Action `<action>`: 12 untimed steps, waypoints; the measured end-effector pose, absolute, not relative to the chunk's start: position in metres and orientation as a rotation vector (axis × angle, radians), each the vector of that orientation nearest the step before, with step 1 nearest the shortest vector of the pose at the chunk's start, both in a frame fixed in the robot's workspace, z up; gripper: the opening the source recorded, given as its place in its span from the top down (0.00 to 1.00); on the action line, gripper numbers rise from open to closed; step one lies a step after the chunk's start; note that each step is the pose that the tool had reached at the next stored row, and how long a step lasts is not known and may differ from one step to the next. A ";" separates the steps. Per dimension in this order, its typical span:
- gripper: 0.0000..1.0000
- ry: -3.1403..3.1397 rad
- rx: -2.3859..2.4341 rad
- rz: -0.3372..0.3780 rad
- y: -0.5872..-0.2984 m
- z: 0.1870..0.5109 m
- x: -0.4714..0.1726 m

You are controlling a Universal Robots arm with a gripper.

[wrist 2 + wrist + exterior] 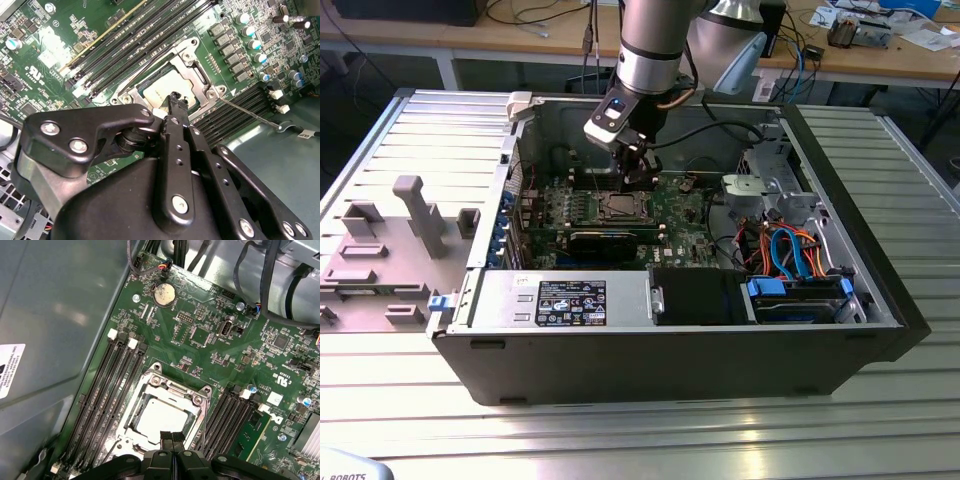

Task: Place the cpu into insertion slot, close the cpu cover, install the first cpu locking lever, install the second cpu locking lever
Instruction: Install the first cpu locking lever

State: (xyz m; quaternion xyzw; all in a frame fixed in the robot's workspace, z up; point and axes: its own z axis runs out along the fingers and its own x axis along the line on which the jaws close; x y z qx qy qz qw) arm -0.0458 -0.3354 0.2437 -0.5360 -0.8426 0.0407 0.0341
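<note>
Just above the exterior view's centre, past the computer case's [670, 360] near wall, the cpu [162, 417] sits in the insertion slot [621, 206] with the cpu cover [172, 387] down around it. The gripper [172, 437], pinched together and empty, hangs at the cover's edge. One locking lever [247, 111] looks unlatched.

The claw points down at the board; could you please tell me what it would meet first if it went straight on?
Probably the cpu, near its edge under the claw; the cpu cover lies right beside that line, and depth is unclear.
</note>
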 end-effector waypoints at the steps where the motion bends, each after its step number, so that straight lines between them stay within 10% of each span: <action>1: 0.89 -2.592 -1.647 0.125 -0.335 0.244 -0.046; 12: 0.89 -2.603 -1.631 0.126 -0.335 0.244 -0.046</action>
